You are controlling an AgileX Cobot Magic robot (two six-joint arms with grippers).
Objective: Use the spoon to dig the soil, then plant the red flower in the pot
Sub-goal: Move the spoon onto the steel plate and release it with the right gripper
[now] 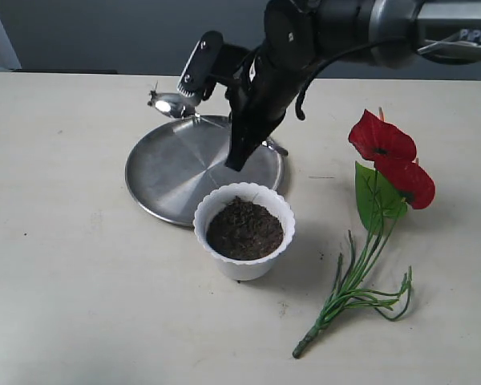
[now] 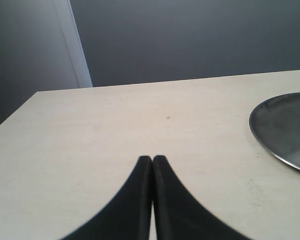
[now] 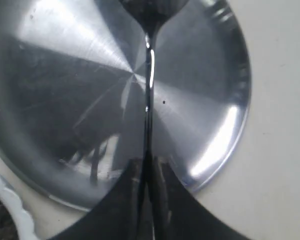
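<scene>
In the exterior view the small white plastic pot with its scalloped rim (image 1: 240, 266) stands on the pale bench (image 1: 64, 281), filled almost to the brim with dark brown crumbly soil (image 1: 244, 228). The soil looks level, with no hole in it that I can make out. At 11 o'clock from the pot lies a wide round steel plate (image 1: 172, 172), its near rim just beside the pot and no earth on it. The black right gripper (image 1: 235, 163) reaches down over that plate and holds the small shiny silver metal teaspoon (image 1: 173, 105) by its thin handle, with the bowl of the spoon out towards the plate's far rim at 11 o'clock. The artificial red flower (image 1: 382, 140) lies flat on the bench at 3 o'clock from the pot, well apart from it, with its heart-shaped blooms, green leaf and bundle of thin stems untouched. The left wrist view shows the left gripper (image 2: 152, 159) with its jaws pressed together on nothing, above bare bench (image 2: 140, 115) with the plate's edge (image 2: 285, 130) nearby. In the right wrist view the right gripper (image 3: 149, 163) is clamped narrowly on the spoon (image 3: 149, 75), whose handle runs out across the plate (image 3: 65, 75). Whether the spoon rests on the steel or hangs just above it I cannot tell, and a sliver of the pot's rim (image 3: 10, 200) shows at the frame's edge. By my reading the spoon is being put back on the plate — the digging is done and the planting is all still to do.
</scene>
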